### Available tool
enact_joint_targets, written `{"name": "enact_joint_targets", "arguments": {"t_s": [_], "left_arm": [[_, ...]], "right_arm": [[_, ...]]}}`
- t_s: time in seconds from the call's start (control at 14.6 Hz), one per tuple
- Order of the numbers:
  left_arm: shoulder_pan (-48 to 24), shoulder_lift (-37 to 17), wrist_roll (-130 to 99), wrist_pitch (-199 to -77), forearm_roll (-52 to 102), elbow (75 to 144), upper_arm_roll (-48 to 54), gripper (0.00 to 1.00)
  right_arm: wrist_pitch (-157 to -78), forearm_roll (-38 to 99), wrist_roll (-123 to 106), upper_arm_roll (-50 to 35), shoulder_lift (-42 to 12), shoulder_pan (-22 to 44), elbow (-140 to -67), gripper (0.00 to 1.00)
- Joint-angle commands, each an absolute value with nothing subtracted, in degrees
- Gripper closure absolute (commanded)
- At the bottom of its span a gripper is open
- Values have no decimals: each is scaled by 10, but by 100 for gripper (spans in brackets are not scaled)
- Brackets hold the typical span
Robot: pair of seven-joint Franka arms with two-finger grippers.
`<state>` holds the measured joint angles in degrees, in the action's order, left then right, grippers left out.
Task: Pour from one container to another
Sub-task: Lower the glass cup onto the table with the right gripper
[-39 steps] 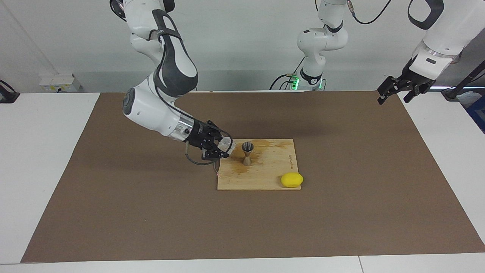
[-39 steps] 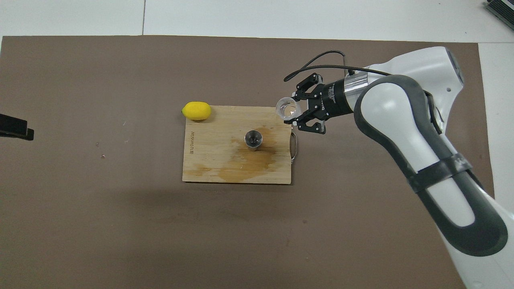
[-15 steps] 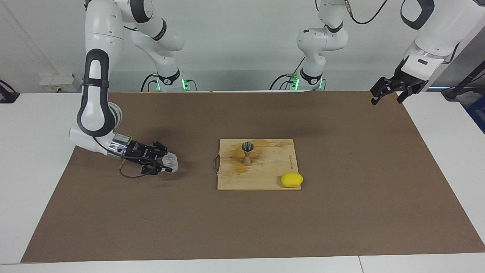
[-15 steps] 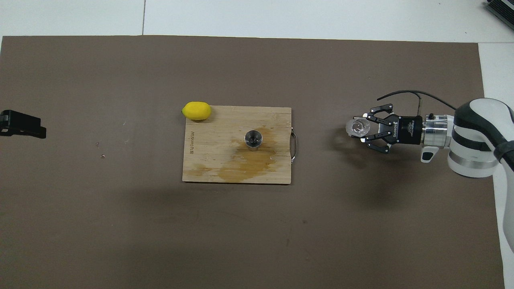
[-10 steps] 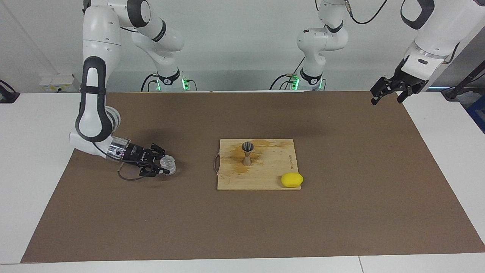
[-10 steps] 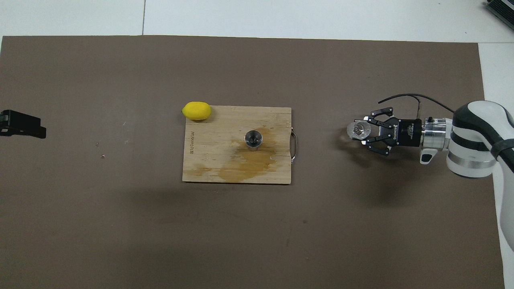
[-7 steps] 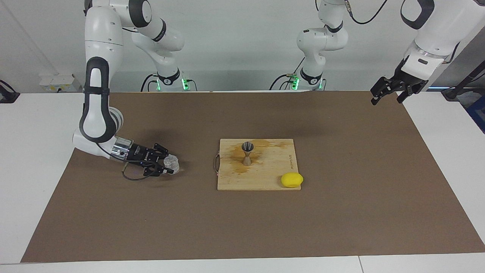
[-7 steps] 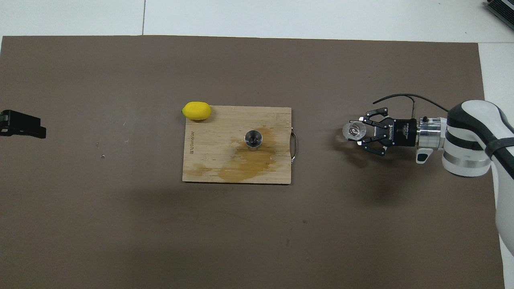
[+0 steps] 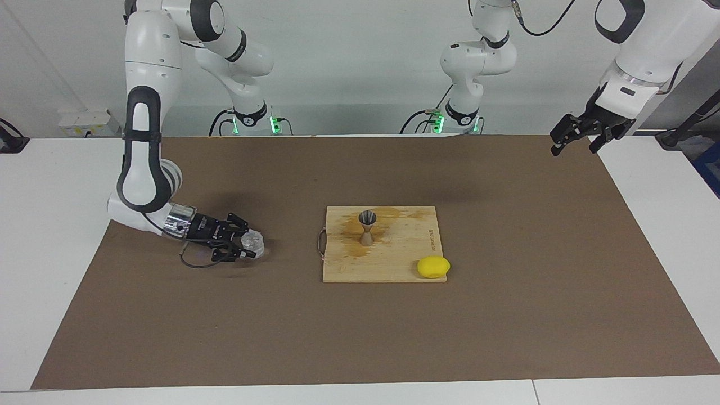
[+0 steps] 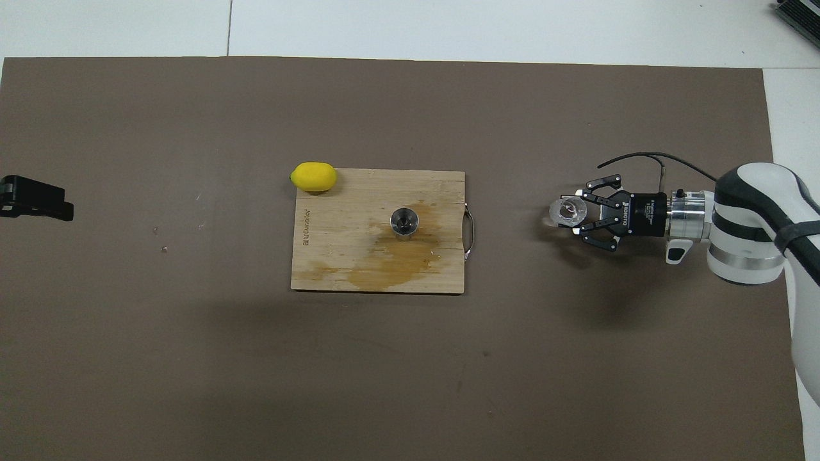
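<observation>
Glass (image 9: 252, 242): down low at the mat, toward the right arm's end of the desk, well apart from the board; whether its base touches the mat, I cannot tell. Mouth faces up in the overhead view.
Right gripper (image 9: 243, 246): stretched out low and almost level, jaws clenched on the glass, one finger on each side of it.
Jigger (image 9: 367, 227): upright on the board, open cone on top, standing in the middle of a wet brown stain.
Board (image 9: 405, 264): wooden, lying flat mid-mat, its metal handle at the edge toward the glass.
Lemon (image 9: 433, 266): yellow, resting at the board's corner that is farthest from the robots and toward the left arm's end, partly over the edge.
Left gripper (image 9: 579, 139): waiting high over the mat's edge at its own end of the desk, jaws spread wide, nothing in them.
Mat (image 9: 506, 315): brown, covering most of the desk.
</observation>
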<state>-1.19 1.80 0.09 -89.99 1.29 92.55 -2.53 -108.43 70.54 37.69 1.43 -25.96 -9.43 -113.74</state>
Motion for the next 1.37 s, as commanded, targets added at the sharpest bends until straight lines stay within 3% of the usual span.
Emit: {"name": "enact_joint_targets", "arguments": {"t_s": [0.0, 1.3], "left_arm": [[-18, 21, -9, -892, 1, 919, -29, 0], [-18, 21, -15, -894, 1, 919, -28, 0]], "right_arm": [[-1092, 693, 352, 9, -260, -105, -1148, 100], [-1096, 675, 308, 10, -263, -96, -1151, 100]]}}
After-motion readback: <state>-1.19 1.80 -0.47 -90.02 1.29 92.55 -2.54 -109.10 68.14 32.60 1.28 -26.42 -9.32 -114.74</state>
